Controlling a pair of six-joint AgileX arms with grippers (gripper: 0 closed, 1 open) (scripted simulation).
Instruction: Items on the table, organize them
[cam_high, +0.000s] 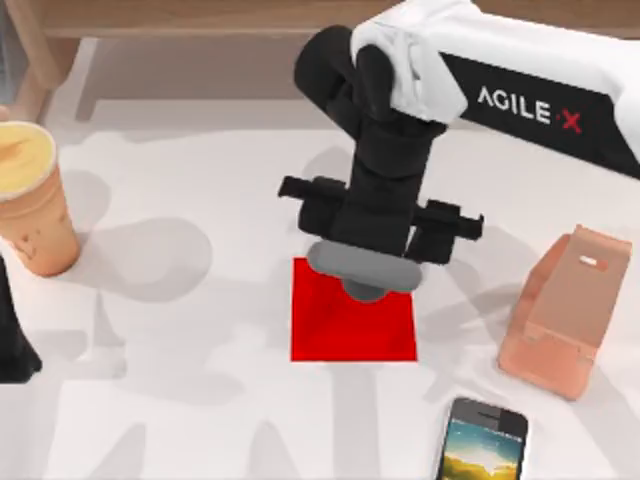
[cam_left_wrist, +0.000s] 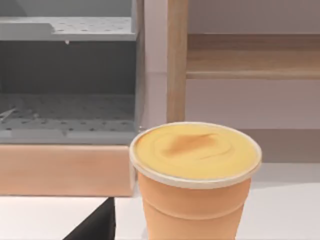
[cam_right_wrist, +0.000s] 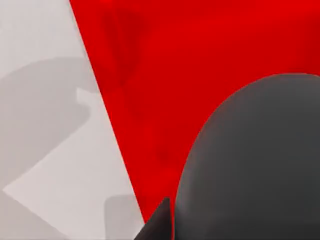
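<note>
My right gripper hangs over the back edge of the red mat, shut on the dark grey mouse. The mouse looms close in the right wrist view, above the mat, with one dark fingertip beside it. A tan paper cup with a yellowish top stands upright at the table's far left. The cup is straight ahead in the left wrist view. The black smartphone lies flat at the front right. My left arm stays parked at the left edge.
A peach-pink phone stand sits at the right, just behind the phone. A light wooden shelf unit runs along the back of the white table; its post and board rise behind the cup.
</note>
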